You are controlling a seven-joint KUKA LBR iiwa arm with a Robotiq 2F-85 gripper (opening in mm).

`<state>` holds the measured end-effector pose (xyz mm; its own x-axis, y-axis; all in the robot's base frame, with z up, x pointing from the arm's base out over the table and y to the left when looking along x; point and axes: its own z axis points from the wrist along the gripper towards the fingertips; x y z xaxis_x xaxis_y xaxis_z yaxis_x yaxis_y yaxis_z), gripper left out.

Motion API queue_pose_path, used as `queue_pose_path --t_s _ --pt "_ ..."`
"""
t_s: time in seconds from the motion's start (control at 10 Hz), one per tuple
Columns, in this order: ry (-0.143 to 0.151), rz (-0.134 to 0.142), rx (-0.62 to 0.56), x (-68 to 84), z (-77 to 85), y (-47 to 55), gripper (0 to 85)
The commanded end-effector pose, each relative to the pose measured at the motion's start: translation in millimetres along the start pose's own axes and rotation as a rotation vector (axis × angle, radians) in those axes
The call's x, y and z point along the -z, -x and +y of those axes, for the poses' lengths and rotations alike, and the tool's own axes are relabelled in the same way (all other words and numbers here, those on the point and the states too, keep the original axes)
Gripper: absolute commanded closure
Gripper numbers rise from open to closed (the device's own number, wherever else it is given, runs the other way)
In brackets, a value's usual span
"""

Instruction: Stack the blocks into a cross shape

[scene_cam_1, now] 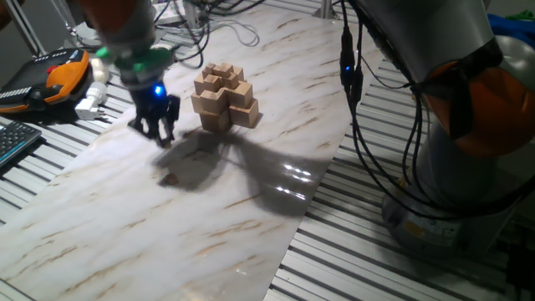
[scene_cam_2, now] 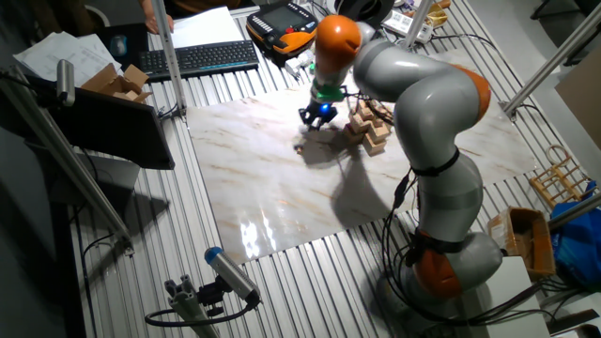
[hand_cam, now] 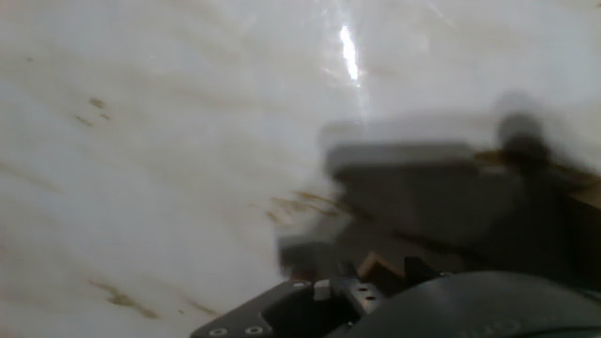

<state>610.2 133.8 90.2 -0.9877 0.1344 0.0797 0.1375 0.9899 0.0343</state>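
My gripper point(scene_cam_1: 159, 127) hangs just above the marble board point(scene_cam_1: 125, 217), left of the cross shape point(scene_cam_1: 226, 98) as one fixed view frames it. Fingers point down, seem slightly parted; whether they hold anything I cannot tell, the hand view is smeared. One small block point(scene_cam_1: 170, 178) lies on the board, nearer the camera than the cross shape, well apart from it.

Risks, my guess: block is tiny, pinch may slip or flick it away. Swinging back, my fingers could clip the cross shape and topple its small top tiers.

No readable writing or brands anywhere.
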Motion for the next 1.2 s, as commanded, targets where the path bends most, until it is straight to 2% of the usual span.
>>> queue_pose_path --t_s 0.0,0.3,0.5,0.7,0.8,1.0,1.1 --pt "-0.01 -0.013 0.009 -4.5 0.6 4.0 85.0" --pt "-0.019 -0.02 0.064 -19.3 -3.8 25.2 85.0" --pt "-0.037 -0.034 0.07 -28.8 -0.6 33.5 51.0" --pt "-0.038 -0.036 0.063 -32.5 -0.2 35.1 51.0" --pt "-0.038 -0.036 0.054 -33.9 0.7 35.3 34.0" --pt "-0.039 -0.04 0.024 -38.4 3.6 35.8 34.0" --pt "-0.04 -0.053 0.011 -42.1 4.5 35.1 34.0"
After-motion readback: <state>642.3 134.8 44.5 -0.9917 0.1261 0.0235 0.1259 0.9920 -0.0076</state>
